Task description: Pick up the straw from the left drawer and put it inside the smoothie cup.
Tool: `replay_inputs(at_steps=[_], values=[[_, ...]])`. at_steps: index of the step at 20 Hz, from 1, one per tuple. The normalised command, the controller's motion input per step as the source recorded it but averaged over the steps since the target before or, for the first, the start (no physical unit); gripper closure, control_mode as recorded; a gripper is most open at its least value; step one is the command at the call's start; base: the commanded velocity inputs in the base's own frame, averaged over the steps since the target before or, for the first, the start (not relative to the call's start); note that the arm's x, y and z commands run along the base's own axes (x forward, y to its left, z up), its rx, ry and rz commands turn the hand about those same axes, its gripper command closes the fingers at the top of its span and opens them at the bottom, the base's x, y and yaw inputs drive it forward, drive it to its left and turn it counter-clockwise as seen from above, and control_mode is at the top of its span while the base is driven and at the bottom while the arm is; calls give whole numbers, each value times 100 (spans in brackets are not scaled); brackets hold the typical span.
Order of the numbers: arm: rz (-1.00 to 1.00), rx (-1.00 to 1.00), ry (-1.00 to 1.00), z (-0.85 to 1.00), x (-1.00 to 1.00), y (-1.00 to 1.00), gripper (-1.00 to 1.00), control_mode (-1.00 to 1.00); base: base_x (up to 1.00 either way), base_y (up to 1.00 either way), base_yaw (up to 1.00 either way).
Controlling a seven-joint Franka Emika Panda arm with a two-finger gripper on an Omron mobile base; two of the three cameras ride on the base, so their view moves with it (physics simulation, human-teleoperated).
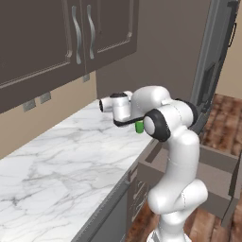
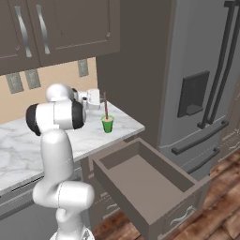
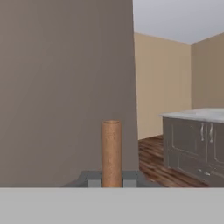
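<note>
From the left base camera we can make out little of the smoothie cup (image 1: 139, 126): just a sliver of bright green peeks between the arm's white forearm and its dark elbow joint, and the gripper (image 2: 100, 99) itself is lost behind the arm there. The right base camera gives us more: the small tapered green cup (image 2: 108, 123) stands on the marble counter (image 2: 18, 140) near its right end, and the straw (image 2: 105, 106) rises upright above its rim; whether its lower tip has reached the pinkish liquid we cannot tell at this size. The white hand sits just left of the straw's upper part, and the fingers are too small there to read. In the hand camera we see the straw (image 3: 111, 153) as a smooth orange-tan cylinder with a flat round top, standing between the two dark fingertips (image 3: 92, 180), which are pressed in against its sides; its lower length is cut off at the bottom. The left drawer (image 2: 145, 180) stands pulled out below the counter, a shallow taupe box with a flat matte floor and low straight walls. The counter is white stone with grey veining. Beside it stands a grey fridge (image 2: 201, 79) with long bar handles, and dark cabinets (image 2: 56, 28) with silver pulls hang above.
</note>
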Motion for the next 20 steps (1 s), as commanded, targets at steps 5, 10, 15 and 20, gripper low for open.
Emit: replay_inputs(at_steps=[5, 10, 15, 20], values=[[8, 0, 0, -21, 13, 0, 100, -100, 0, 0, 0], [9, -1, 0, -29, 14, 0, 100, -100, 0, 0, 0], [9, -2, 0, -31, 16, 0, 100, -100, 0, 0, 0], [9, 0, 0, -36, -1, 0, 100, -100, 0, 0, 0]])
